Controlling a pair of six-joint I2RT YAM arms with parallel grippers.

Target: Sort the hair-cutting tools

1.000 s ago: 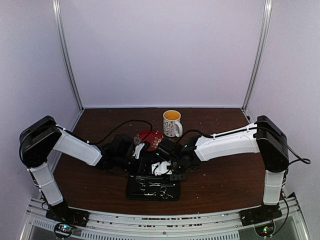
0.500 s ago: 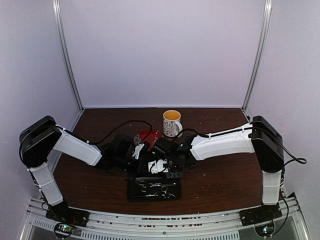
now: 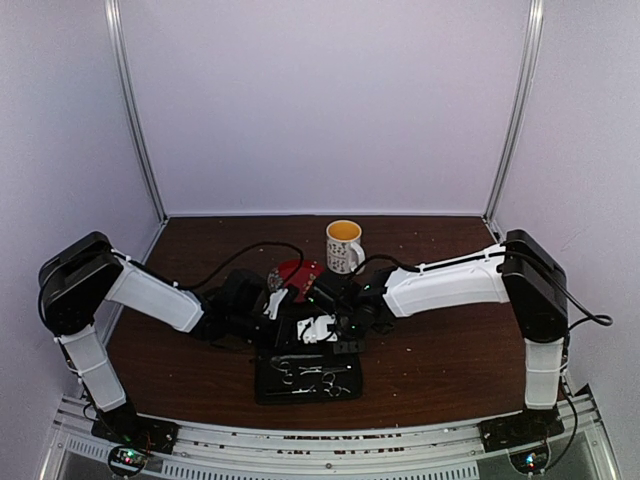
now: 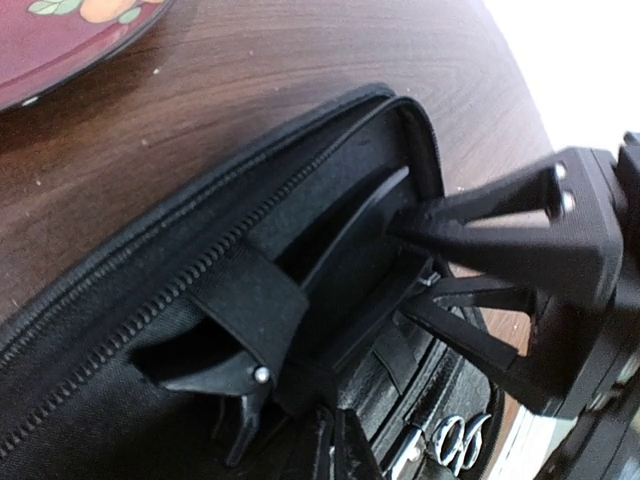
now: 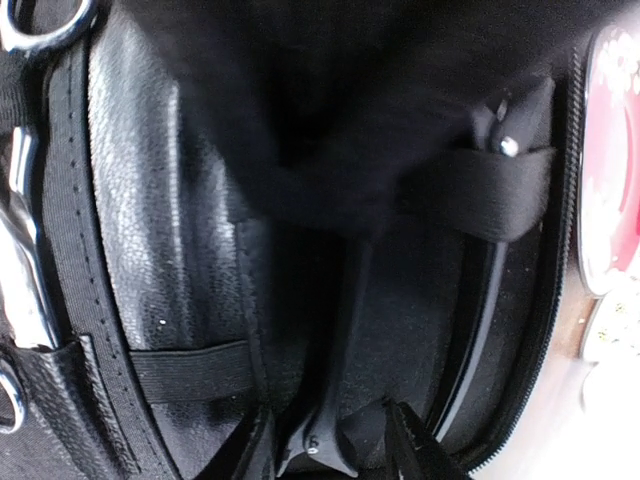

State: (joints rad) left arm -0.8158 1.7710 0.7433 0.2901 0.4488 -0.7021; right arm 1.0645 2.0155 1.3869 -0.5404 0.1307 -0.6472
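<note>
The black zip case (image 3: 306,380) lies open near the front edge. Two silver scissors (image 3: 300,372) sit strapped in its near half, and one also shows in the left wrist view (image 4: 458,445) and the right wrist view (image 5: 25,250). One black clip (image 5: 505,150) sits under an elastic strap in the far half (image 4: 215,378). My right gripper (image 5: 330,455) is open round the wide end of the second black clip (image 5: 345,400), over that half. My left gripper (image 4: 340,445) has its fingers closed at the second clip's narrow end. Both grippers meet over the far half in the top view (image 3: 305,325).
A red patterned saucer (image 3: 298,270) lies just behind the case, close to its zip edge (image 4: 60,40). A white mug (image 3: 344,246) with a yellow inside stands behind it. Brown table top (image 3: 450,350) lies to either side.
My right arm has moved left, bringing its gripper closer to the left gripper over the case's far half. The left arm has hardly moved.
</note>
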